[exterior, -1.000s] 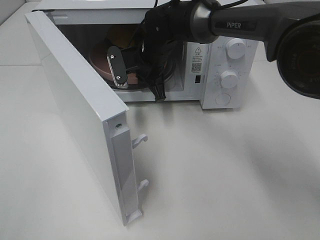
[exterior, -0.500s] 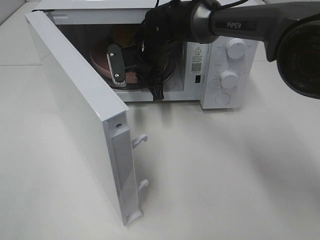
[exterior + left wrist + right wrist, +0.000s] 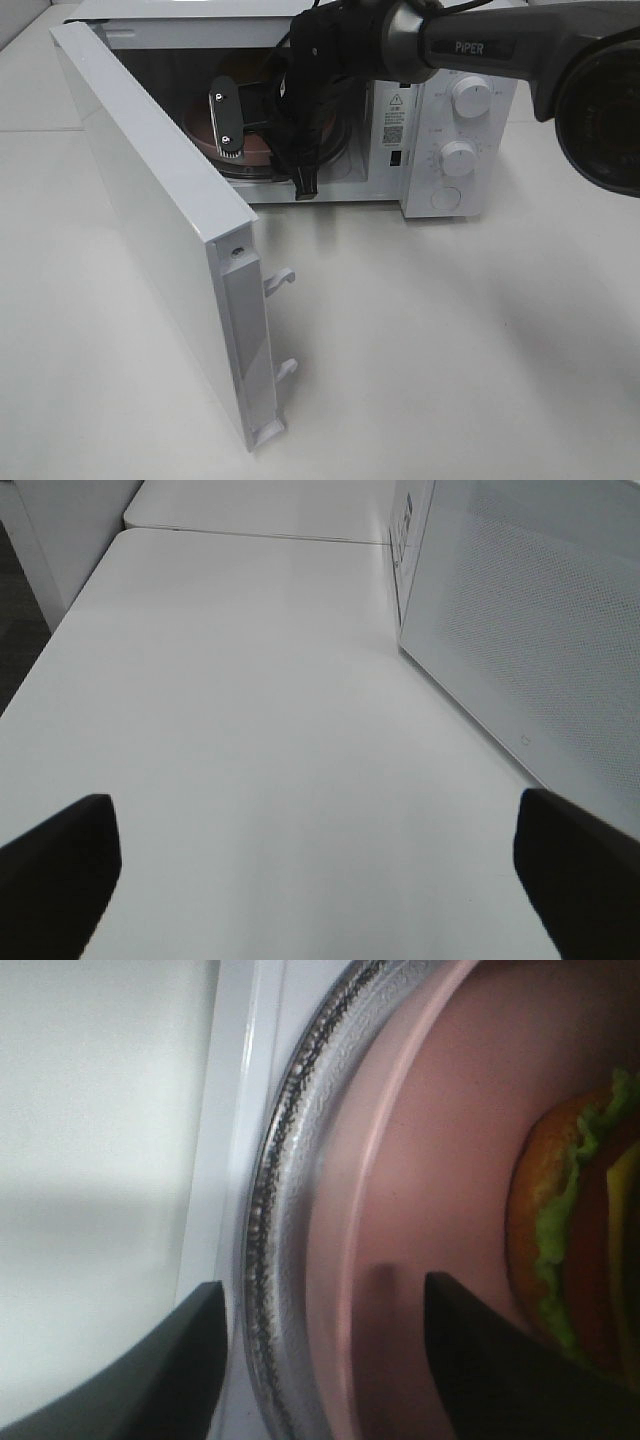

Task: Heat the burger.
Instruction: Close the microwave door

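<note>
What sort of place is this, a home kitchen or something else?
Likely a robot test bench, not a kitchen: a white microwave stands on a plain white table, and the right gripper reaches inside it at a pink plate.

Exterior high: bright, even overhead light. Table (image 3: 450, 350) in front of the microwave (image 3: 440, 120) nearly washed out; soft, broad shadows lie there and beside the open door (image 3: 150, 200). Microwave cavity dim, murky. Dark arm (image 3: 600, 110) right of the microwave is reasonably sharp.
Left wrist: flat, bright, slightly soft; left gripper (image 3: 315, 870) fingertips plain black.
Right wrist: very close, fairly sharp; burger (image 3: 580, 1230) slightly soft; glints on turntable rim (image 3: 270, 1210); right gripper (image 3: 315, 1350) in silhouette.
</note>
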Available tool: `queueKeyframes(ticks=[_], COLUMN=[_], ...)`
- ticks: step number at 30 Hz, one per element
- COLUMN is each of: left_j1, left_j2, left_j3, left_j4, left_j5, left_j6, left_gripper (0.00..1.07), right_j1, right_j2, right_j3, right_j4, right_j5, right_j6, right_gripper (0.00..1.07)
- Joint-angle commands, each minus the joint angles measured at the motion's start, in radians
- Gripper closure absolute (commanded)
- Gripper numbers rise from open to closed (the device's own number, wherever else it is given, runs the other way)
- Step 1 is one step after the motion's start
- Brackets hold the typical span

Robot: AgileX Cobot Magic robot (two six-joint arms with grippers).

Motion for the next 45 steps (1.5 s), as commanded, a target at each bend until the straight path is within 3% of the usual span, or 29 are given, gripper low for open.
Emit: queueKeyframes(ticks=[1, 45], left_j1=[-0.001, -0.001], left_j2=[-0.012, -0.012], left_j3=[0.002, 0.002], left_j4=[-0.003, -0.003], left_j5=[-0.002, -0.002], left_j6=[-0.002, -0.002], left_gripper=[0.04, 0.04], right_j1=[-0.008, -0.009], right_j2=[-0.010, -0.127], right_j3=[-0.006, -0.003], right_j4=[0.006, 0.026], right_j5=[0.020, 0.508], right_j6=[0.003, -0.030], right_gripper=[0.43, 0.43])
